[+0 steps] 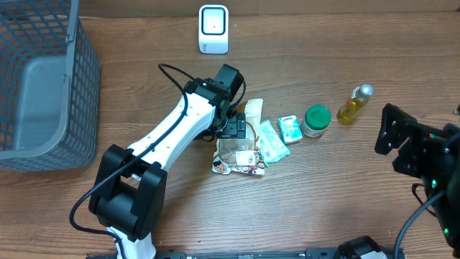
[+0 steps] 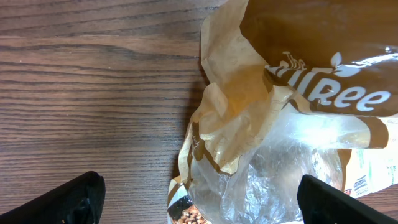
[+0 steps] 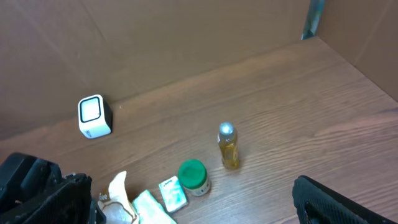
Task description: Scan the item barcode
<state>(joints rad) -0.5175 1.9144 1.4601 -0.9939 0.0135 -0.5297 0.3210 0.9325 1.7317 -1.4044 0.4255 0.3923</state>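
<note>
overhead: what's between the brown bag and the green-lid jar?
A pale green packet by the brown bag, then a green-and-white packet by the green-lid jar. Clear in overhead.

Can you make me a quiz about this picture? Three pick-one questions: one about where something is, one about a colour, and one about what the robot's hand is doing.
1. Where is the white box-shaped scanner?
A. Standing by itself on the wooden table
B. Buried under a heap of things
C. Held up in the air

2. What colour is the lid of the small round jar?
A. Red
B. Green
C. Blue

3. What is the left gripper doing?
A. Squeezed shut on nothing
B. Open over the crinkly brown-and-clear bag
C. Shut on the scanner

Answers:
1. A: the overhead view shows it alone on bare wood, away from the other items.
2. B: the lid is plainly green from above.
3. B: the left wrist view shows both fingers spread wide with the bag between them.
</note>
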